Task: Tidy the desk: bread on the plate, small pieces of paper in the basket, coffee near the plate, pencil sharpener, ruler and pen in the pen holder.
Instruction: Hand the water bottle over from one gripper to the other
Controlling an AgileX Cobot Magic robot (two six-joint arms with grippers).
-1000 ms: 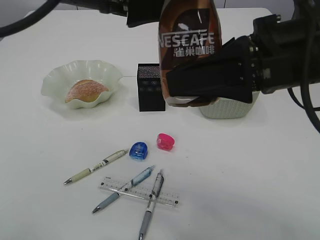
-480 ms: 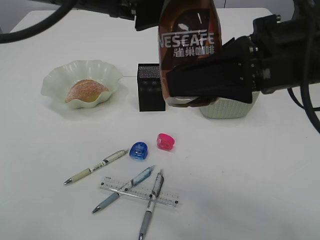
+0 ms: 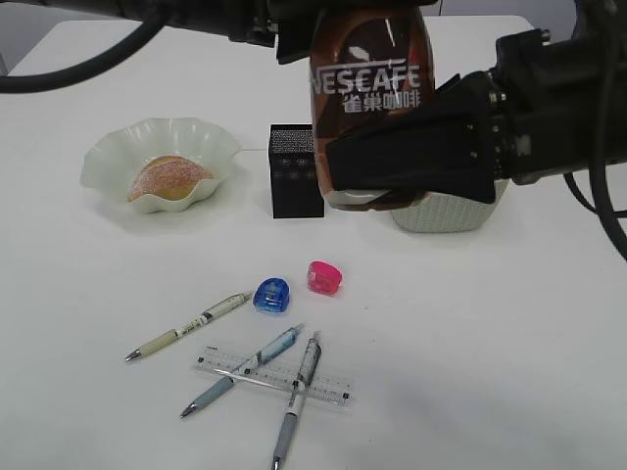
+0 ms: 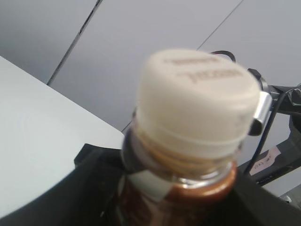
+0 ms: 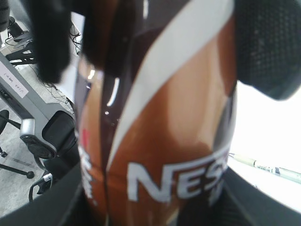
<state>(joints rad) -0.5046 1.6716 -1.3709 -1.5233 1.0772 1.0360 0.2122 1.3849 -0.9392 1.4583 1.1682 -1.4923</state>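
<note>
A brown Nescafe coffee bottle (image 3: 370,78) with a white cap (image 4: 197,94) hangs in the air close to the exterior camera. My right gripper (image 3: 392,166) is shut on its lower body (image 5: 164,117). My left gripper (image 3: 294,24) reaches in from the top left, its black jaws on either side of the bottle's shoulder (image 4: 178,207). The bread (image 3: 167,178) lies in the wavy pale plate (image 3: 103,157). The black pen holder (image 3: 294,171) stands beside it. The blue sharpener (image 3: 271,295), pink sharpener (image 3: 323,277), clear ruler (image 3: 333,392) and three pens (image 3: 186,328) (image 3: 245,370) (image 3: 299,397) lie on the table.
A white woven basket (image 3: 446,211) stands behind my right gripper, mostly hidden by it. No paper pieces show. Two pens cross over the ruler. One pen also shows in the right wrist view (image 5: 268,167).
My left arm has moved right along the top edge, up to the bottle's shoulder. The right gripper and bottle have held still.
</note>
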